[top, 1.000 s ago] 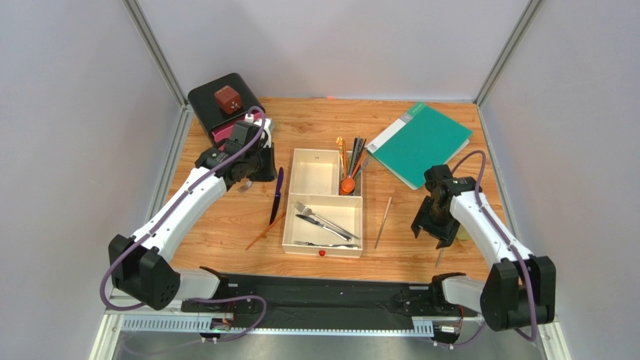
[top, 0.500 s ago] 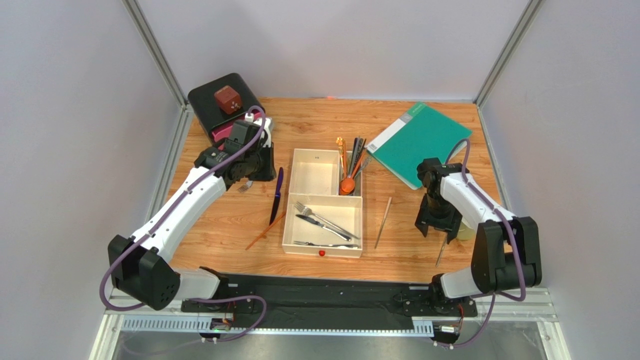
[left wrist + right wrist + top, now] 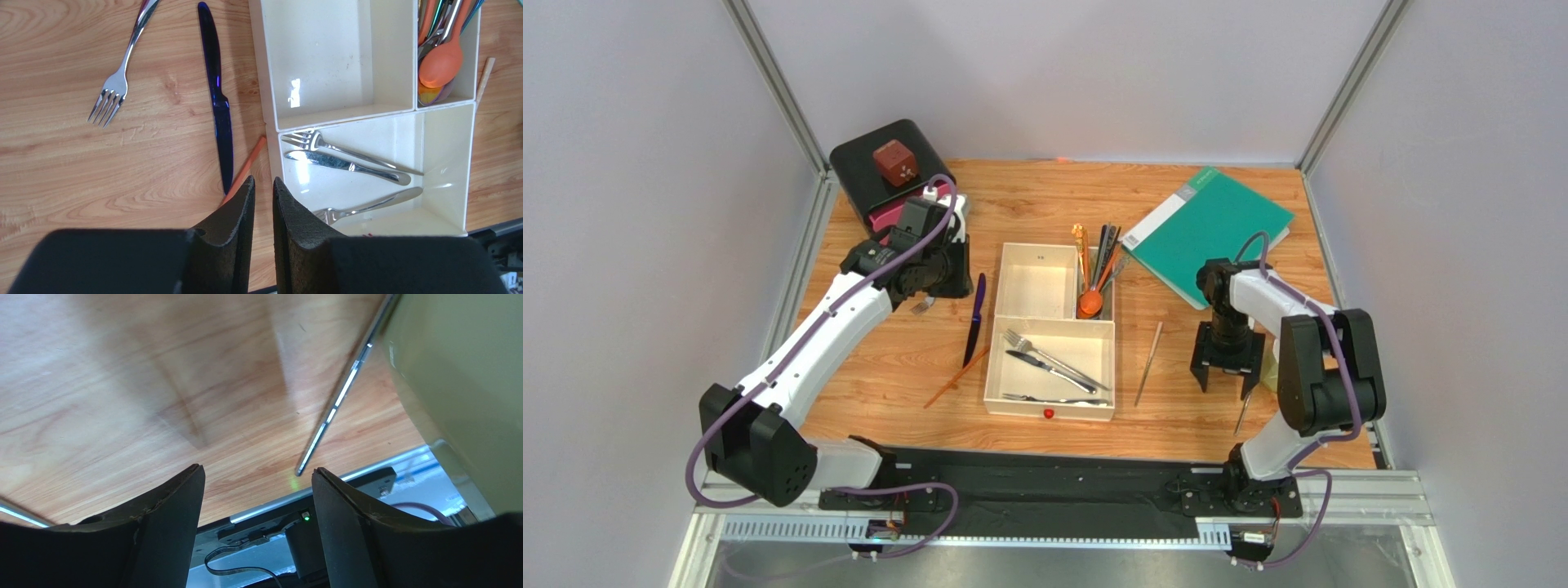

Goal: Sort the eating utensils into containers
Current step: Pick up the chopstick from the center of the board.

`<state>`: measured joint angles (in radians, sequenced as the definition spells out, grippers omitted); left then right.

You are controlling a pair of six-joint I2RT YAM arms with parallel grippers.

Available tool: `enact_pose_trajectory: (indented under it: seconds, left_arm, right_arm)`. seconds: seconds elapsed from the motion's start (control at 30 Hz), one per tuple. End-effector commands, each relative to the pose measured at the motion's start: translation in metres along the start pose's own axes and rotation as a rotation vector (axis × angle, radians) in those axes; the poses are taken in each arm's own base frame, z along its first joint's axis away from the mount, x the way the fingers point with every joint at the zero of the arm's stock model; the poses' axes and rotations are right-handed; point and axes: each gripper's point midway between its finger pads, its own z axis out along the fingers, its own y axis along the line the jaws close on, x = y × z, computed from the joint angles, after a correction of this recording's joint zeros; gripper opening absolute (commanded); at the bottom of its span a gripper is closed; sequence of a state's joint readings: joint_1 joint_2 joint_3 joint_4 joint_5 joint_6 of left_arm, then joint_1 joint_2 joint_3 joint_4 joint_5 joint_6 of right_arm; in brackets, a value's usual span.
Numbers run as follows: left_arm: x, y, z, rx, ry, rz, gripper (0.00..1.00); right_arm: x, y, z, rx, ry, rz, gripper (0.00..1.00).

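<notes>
The cream tray (image 3: 1014, 408) sits mid-table. Its large front compartment (image 3: 442, 141) holds two silver forks and a knife (image 3: 347, 165); the back right compartment holds an orange spoon (image 3: 439, 64) among several upright utensils, and the back left one (image 3: 331, 55) holds nothing. On the wood left of the tray lie a silver fork (image 3: 120, 73), a blue knife (image 3: 218, 104) and an orange chopstick (image 3: 245, 171). My left gripper (image 3: 263, 184) hovers there, its jaws a narrow gap apart with nothing between. My right gripper (image 3: 258, 478) stands open above a silver chopstick (image 3: 334, 410).
A second silver chopstick (image 3: 1149, 363) lies just right of the tray. A pale yellow cup (image 3: 460, 398) stands close on the right gripper's right side. A green folder (image 3: 1208, 233) lies at the back right, a black box (image 3: 891, 165) at the back left corner.
The right arm has swung its elbow inward and its gripper has shifted slightly left while its jaws widened a little. The left arm has not moved.
</notes>
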<state>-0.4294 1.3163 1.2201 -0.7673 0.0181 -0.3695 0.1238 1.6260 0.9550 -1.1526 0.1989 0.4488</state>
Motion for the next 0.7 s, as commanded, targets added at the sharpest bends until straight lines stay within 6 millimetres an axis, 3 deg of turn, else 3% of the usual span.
enact_pose_trajectory:
  seconds: [0.0, 0.1, 0.27, 0.43, 0.67]
  left_arm:
    - [-0.009, -0.002, -0.016, 0.008, -0.031, 0.0, 0.22]
    - [-0.007, -0.001, -0.019, 0.005, -0.029, -0.006, 0.22]
    - [0.001, -0.003, -0.017, 0.023, -0.024, -0.044, 0.22]
    - [0.01, -0.008, -0.01, 0.051, -0.004, -0.087, 0.22]
    - [0.012, -0.01, -0.01, 0.063, -0.013, -0.108, 0.22]
  right_arm:
    - [-0.015, 0.017, -0.004, -0.116, -0.046, -0.019, 0.69]
    - [-0.013, 0.013, -0.002, -0.13, -0.033, 0.004, 0.7]
    - [-0.007, -0.011, 0.006, -0.04, 0.019, 0.084, 0.67]
    - [-0.02, -0.025, -0.007, 0.023, -0.028, 0.124, 0.67]
    - [-0.033, -0.024, -0.013, 0.028, -0.008, 0.082, 0.66]
